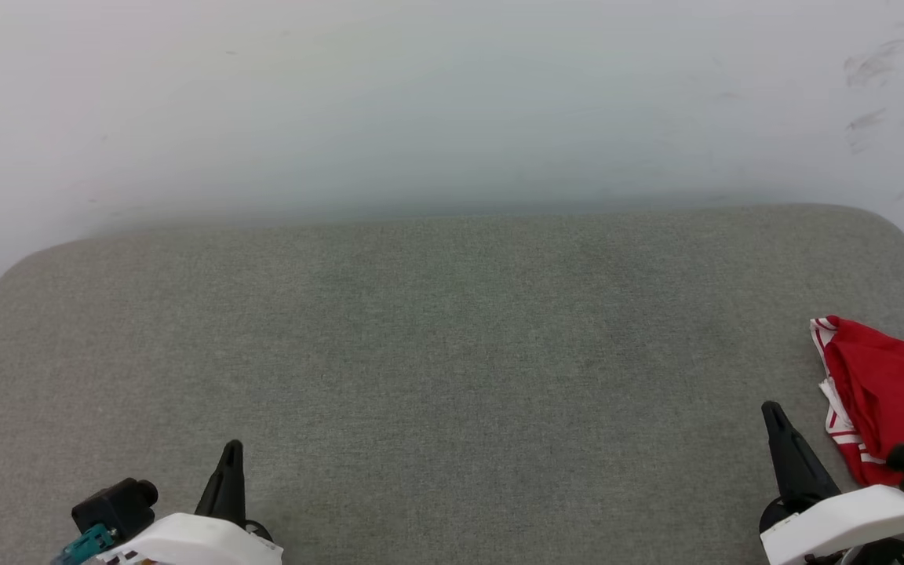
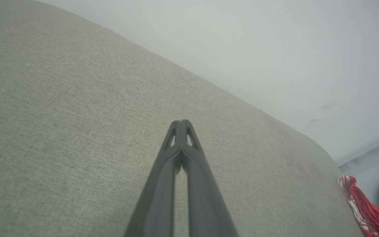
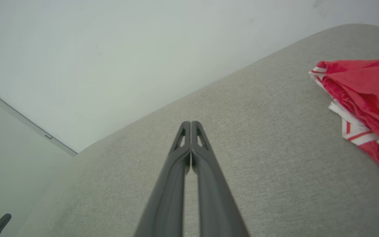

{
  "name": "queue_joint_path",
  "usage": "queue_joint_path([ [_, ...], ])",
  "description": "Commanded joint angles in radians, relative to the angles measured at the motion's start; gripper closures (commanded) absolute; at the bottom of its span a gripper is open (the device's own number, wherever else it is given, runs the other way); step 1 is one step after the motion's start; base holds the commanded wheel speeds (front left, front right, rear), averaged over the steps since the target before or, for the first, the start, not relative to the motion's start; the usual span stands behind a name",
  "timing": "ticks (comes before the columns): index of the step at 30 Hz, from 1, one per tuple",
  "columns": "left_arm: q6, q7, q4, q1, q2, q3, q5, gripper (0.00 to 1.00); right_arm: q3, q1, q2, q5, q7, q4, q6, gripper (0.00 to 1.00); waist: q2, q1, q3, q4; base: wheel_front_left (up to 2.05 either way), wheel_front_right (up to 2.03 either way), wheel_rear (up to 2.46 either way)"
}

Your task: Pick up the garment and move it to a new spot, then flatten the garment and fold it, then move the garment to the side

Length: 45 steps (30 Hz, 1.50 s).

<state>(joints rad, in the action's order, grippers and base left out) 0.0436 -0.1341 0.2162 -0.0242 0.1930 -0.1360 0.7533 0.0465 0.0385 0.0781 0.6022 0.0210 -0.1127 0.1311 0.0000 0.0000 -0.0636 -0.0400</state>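
Note:
The garment (image 1: pixel 883 392) is a red jersey with red-and-white striped trim, lying bunched at the right edge of the grey cushioned surface (image 1: pixel 452 353). It also appears at the right of the right wrist view as garment (image 3: pixel 364 98) and at the lower right of the left wrist view as garment (image 2: pixel 362 207). My right gripper (image 1: pixel 771 410) is shut and empty, a short way left of the garment and apart from it; its tips (image 3: pixel 191 123) meet over bare cushion. At the lower left my left gripper (image 1: pixel 233 447) is shut too, holding nothing, tips pressed together (image 2: pixel 180 121).
A pale wall (image 1: pixel 452 102) rises behind the cushion's rounded far edge. Scuff marks show on the wall at the upper right. The cushion drops off at its left and right corners.

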Motion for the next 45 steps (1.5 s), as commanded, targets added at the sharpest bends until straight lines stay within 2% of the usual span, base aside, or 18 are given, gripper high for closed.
queue_joint_path([
  [1,-0.01,0.008,-0.011,0.033,0.0,0.016,0.031,1.0,0.005,-0.035,-0.001,0.04,0.004,0.007,0.0,1.0,0.0,0.0,0.001,0.001,0.0,0.0,0.0],
  [21,-0.06,0.081,0.0,0.067,-0.043,0.087,0.279,1.0,0.024,-0.073,-0.009,0.332,0.03,-0.034,0.0,1.0,0.0,0.0,0.015,0.009,0.0,0.0,0.0],
  [45,-0.107,0.148,0.011,0.096,-0.083,0.153,0.506,1.0,0.042,-0.105,-0.017,0.597,0.057,-0.072,0.0,1.0,0.0,0.0,0.032,0.019,0.0,0.0,0.0],
])
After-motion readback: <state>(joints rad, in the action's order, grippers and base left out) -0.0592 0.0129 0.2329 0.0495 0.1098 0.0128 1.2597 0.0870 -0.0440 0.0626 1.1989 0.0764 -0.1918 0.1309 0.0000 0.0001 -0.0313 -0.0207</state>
